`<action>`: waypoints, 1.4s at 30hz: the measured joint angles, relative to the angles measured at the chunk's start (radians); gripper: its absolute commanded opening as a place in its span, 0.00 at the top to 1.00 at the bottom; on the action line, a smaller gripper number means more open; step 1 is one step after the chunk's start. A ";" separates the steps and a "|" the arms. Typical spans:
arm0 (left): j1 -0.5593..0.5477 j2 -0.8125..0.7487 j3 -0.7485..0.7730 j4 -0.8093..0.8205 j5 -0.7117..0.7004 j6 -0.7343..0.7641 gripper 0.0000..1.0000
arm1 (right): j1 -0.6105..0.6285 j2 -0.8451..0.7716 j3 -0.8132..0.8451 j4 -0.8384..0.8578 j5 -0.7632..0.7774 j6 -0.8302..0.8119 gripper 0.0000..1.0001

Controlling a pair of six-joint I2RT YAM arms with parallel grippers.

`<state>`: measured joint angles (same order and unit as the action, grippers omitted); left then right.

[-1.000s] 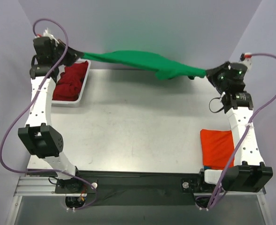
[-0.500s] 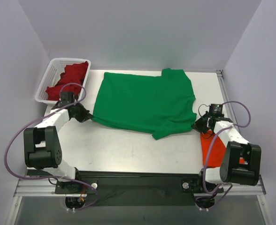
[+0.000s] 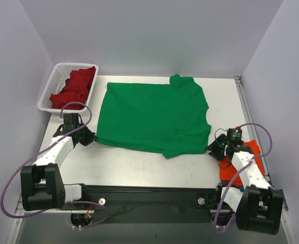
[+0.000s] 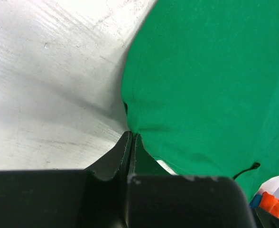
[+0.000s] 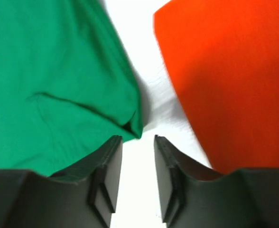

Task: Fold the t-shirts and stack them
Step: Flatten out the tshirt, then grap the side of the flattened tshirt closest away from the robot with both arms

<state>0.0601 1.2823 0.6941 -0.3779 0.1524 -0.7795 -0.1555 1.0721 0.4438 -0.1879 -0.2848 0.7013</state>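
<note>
The bright green t-shirt [image 3: 154,117] lies spread flat in the middle of the table. My left gripper [image 3: 91,138] sits low at its near left corner, and in the left wrist view the jaws [image 4: 131,135] are shut on the edge of the green cloth [image 4: 201,85]. My right gripper [image 3: 212,148] is at the shirt's near right corner. In the right wrist view it [image 5: 138,138] is open, and the green corner [image 5: 49,71] lies loose just ahead of the fingertips. A folded orange t-shirt [image 3: 226,173] [image 5: 234,85] lies beside and partly under the right arm.
A white slotted basket [image 3: 48,96] at the back left holds a crumpled dark red t-shirt [image 3: 76,86]. The table's near edge runs well clear of both grippers. Walls close in the back and both sides.
The green shirt was stretched in the air at the back. Both arms have brought it down and toward the near side, laying it flat. The right gripper has let go of its corner.
</note>
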 measured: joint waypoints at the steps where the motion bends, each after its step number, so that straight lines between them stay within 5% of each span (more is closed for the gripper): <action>1: 0.000 -0.003 0.000 0.000 -0.001 0.002 1.00 | 0.011 -0.051 -0.005 -0.021 0.013 -0.004 0.62; 6: -0.001 -0.005 0.000 0.000 -0.004 0.008 1.00 | 0.224 -0.167 0.050 -0.081 0.120 -0.038 0.60; 11: -0.001 -0.004 -0.003 0.000 -0.005 0.012 1.00 | 0.407 0.162 0.309 -0.027 0.180 -0.150 0.57; 19: -0.003 0.006 -0.042 0.001 -0.010 0.017 0.99 | 0.500 0.451 0.487 -0.002 0.240 -0.269 0.51; 32: -0.006 0.007 -0.054 0.005 -0.011 0.017 0.86 | 0.610 0.644 0.578 -0.003 0.314 -0.303 0.50; 35: -0.006 0.007 -0.054 0.005 -0.011 0.018 0.80 | 0.617 0.654 0.580 -0.006 0.325 -0.302 0.53; 42: -0.007 0.006 -0.054 0.005 -0.015 0.018 0.62 | 0.617 0.655 0.580 -0.016 0.356 -0.289 0.91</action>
<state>0.0528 1.2888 0.6399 -0.3733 0.1371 -0.7612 0.4618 1.7275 1.0241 -0.2035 0.0708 0.4126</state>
